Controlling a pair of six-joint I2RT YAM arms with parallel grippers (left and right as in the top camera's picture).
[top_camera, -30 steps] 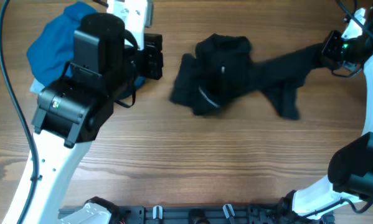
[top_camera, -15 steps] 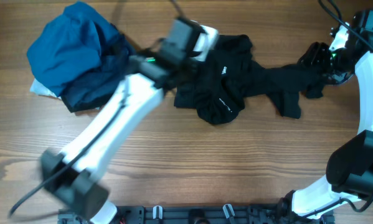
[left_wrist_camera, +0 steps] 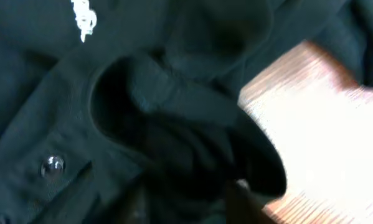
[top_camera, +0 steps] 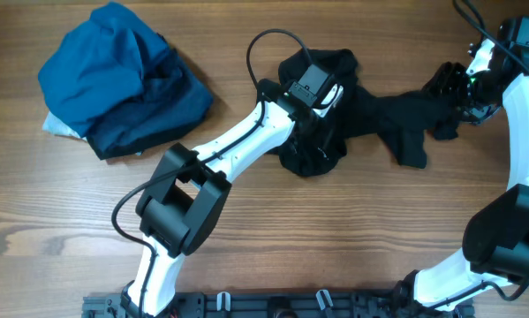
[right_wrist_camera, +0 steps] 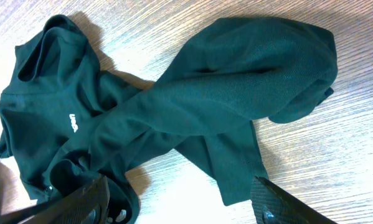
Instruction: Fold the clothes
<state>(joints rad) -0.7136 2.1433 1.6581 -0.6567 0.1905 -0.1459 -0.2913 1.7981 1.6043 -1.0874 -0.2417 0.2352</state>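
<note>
The clothes, a black collared shirt, lie crumpled at the table's back middle, with one sleeve stretched right. My left gripper is pressed down into the bunched body of the shirt. In the left wrist view black fabric fills the frame, with a white logo. A dark fold sits between the left gripper fingers, and blur hides whether they pinch it. My right gripper hovers open by the sleeve end. Only table and the shirt edge lie between the right gripper fingers.
A bright-blue and navy bundle of garments lies at the back left. The left arm's black cable loops above the shirt. The wooden table stretches in front of the shirt.
My left arm has swung right from beside the blue bundle onto the shirt's body. My right gripper opened and let go of the sleeve, which now lies slack.
</note>
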